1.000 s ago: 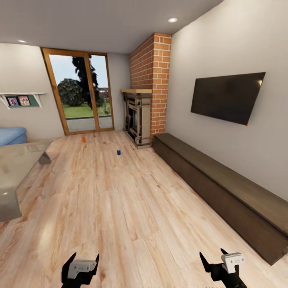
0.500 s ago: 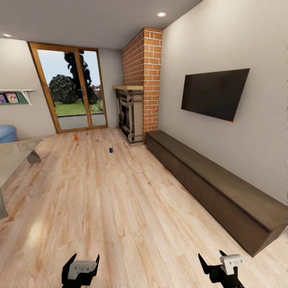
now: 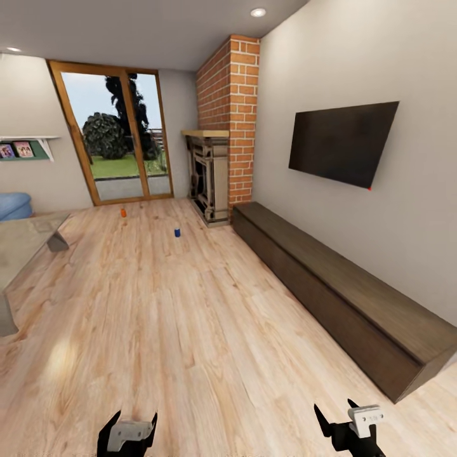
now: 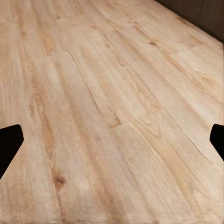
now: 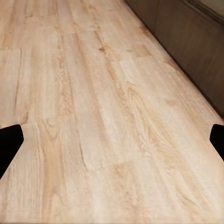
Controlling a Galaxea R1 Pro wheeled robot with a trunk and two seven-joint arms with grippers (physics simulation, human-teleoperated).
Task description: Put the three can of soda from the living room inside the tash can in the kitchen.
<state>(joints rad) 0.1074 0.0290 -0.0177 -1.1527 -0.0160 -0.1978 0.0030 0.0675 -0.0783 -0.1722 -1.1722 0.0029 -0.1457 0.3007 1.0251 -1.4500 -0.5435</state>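
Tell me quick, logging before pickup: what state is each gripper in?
Left gripper: open, empty, above the light wood floor.
Right gripper: open, empty.

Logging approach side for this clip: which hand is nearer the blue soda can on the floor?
Left, narrowly. The left hand sits far back from the blue soda can, slightly to its left; the right hand is equally far back but further off to its right.

No text, label, brand, number or sign can be read here. The two cans on the floor, one orange (image 3: 123, 212) and one blue (image 3: 177, 232), are too small for any print to be made out, the framed pictures (image 3: 16, 150) on the wall shelf are blurred, and the TV (image 3: 343, 151) screen is dark.
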